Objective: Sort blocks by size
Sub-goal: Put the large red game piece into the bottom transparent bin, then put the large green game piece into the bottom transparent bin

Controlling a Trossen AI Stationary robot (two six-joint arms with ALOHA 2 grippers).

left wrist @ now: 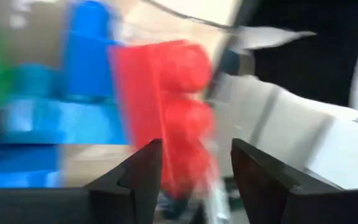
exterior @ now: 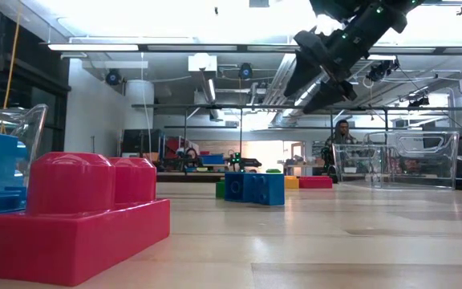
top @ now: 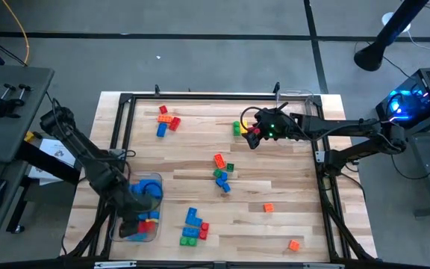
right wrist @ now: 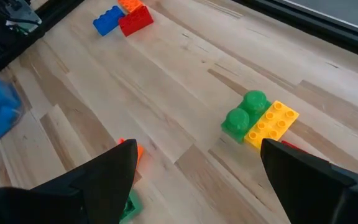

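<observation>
Glossy plastic on pale, smooth wood.
The counter (top: 275,179) was light planked wood with a faint sheen; the blocks (exterior: 79,213) were smooth, shiny moulded plastic; the tub (exterior: 411,159) was clear plastic; both hands' fingers (right wrist: 98,177) looked matt black.

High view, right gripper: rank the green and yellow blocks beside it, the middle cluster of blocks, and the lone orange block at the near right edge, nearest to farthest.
From the right gripper, which hangs over the table's far right part:
1. Green and yellow blocks, right beside it on its left.
2. Middle cluster, toward the table's centre.
3. Lone orange block, by the near right edge.
</observation>
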